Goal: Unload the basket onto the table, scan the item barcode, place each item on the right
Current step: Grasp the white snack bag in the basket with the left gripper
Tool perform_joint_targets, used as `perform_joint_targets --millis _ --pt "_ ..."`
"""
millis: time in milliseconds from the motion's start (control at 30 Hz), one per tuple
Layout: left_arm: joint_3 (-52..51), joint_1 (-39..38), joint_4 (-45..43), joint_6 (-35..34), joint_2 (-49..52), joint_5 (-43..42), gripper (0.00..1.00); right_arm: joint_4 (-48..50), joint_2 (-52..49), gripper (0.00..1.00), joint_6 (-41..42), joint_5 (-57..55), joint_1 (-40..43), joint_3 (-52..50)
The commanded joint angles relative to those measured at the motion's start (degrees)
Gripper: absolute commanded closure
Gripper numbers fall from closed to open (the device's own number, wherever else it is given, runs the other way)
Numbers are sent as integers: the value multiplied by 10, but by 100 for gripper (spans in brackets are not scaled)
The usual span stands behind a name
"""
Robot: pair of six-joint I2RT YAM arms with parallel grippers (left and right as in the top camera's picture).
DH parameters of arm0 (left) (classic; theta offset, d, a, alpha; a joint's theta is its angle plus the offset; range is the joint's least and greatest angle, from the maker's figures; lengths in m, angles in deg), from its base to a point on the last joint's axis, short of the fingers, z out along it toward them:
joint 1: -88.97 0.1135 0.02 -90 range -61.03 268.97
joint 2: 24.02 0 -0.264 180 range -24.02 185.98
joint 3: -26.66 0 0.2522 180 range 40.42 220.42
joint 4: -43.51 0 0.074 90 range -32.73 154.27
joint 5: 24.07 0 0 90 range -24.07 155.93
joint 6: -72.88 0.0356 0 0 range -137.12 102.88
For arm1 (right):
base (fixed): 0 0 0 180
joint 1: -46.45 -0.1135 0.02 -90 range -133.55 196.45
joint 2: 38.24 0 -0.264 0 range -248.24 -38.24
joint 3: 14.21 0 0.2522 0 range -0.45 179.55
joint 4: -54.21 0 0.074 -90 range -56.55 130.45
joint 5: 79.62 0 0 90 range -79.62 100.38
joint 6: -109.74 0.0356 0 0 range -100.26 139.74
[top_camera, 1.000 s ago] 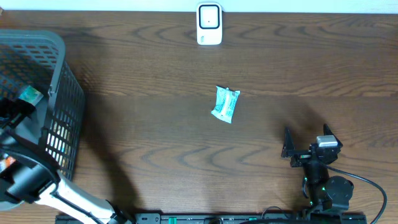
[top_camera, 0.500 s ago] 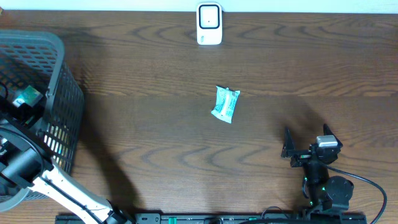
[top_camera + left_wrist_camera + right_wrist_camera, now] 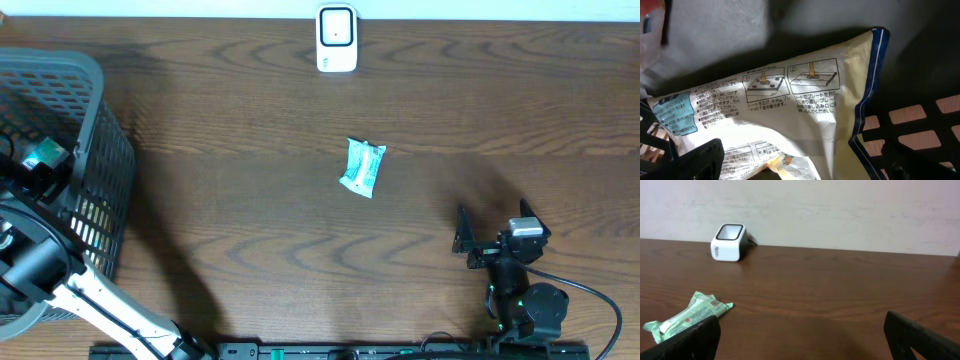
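Green packet [image 3: 362,167] lies mid-table; left arm [image 3: 40,262] inside basket [image 3: 103,140], right arm [image 3: 512,262] low, both jaws spread.

Cream bag [image 3: 790,115]: circled 1, 2 over diagrams; Japanese instruction print

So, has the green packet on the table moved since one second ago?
No. In the overhead view the green packet lies at the same place in front of the white scanner, slightly to its right, with the same tilt.
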Motion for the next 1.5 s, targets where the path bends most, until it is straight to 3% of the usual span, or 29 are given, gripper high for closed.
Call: perform_joint_targets --millis 0,333,467,867,1200,1400,1433,1467 --pt "-1 0 9 -11 -57 -7 0 -3 4 1 8 -2 3 0" --pt "-11 -22 -22 -89 -203 23 0 -3 4 1 8 -2 3 0" --pt "-52 -50 -56 -139 -204 78 0 -3 4 1 8 -2 3 0" --pt "-237 -63 -221 -232 -204 83 2 -3 4 1 8 -2 3 0" --pt "-390 -74 -364 -272 -204 83 2 -3 4 1 8 -2 3 0" --pt "-429 -74 -399 -272 -203 83 2 -3 4 1 8 -2 3 0" --pt "-431 -74 -399 -272 -203 83 4 -3 4 1 8 -2 3 0" --pt "-432 -74 -399 -271 -203 83 16 -3 4 1 8 -2 3 0"
